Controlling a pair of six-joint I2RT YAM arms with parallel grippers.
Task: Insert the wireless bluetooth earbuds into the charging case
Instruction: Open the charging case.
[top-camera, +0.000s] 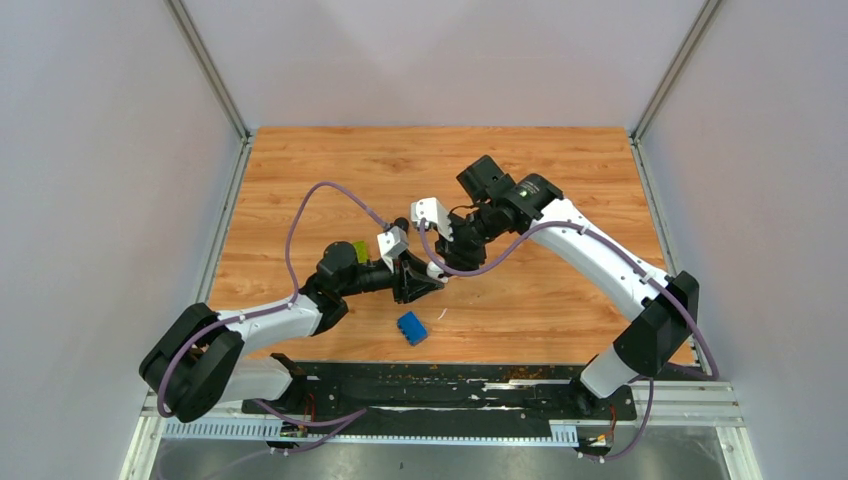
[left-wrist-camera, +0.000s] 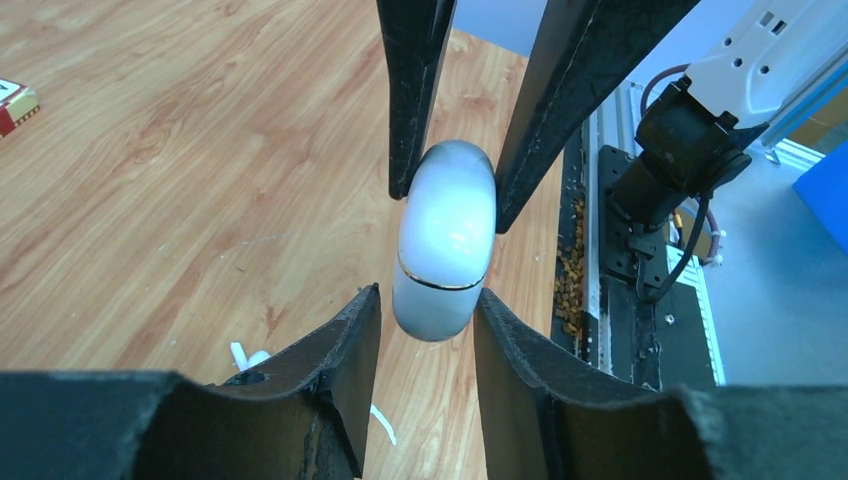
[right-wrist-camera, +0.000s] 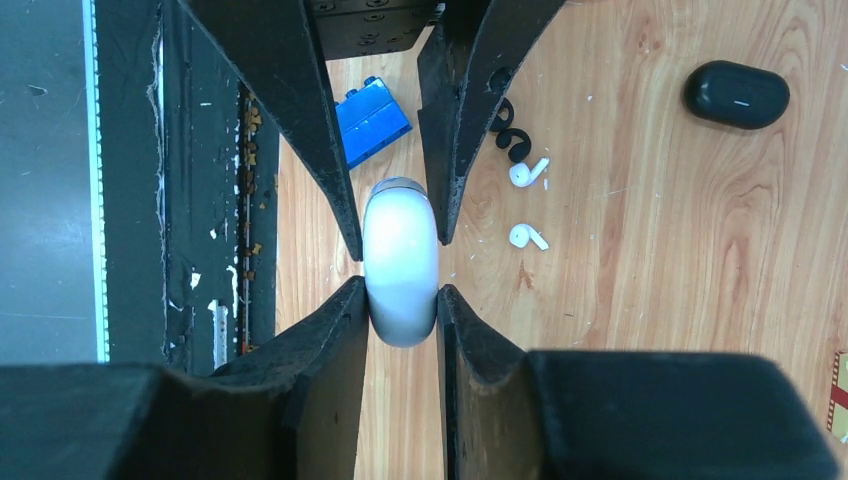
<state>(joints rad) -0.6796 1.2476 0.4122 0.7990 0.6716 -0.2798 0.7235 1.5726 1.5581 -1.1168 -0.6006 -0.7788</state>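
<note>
- Holding the white charging case (left-wrist-camera: 447, 230) up off the worktop (right-wrist-camera: 650, 300) between both arms. The right gripper (right-wrist-camera: 400, 295) has its fingers clamped on one end, and the left gripper (left-wrist-camera: 427, 300) has its fingers closing on the other, just past the lid seam.
- Two white earbuds (right-wrist-camera: 527, 172) lie loose on the wood below, with the black pair (right-wrist-camera: 507, 130) just beside them. None are in a case yet.
- My read is that the lid needs popping. I'd hold one grip steady and swing the other around the hinge, not pull straight.
- Go light on the squeeze, since that glossy shell looks like it could squirt out.
</note>
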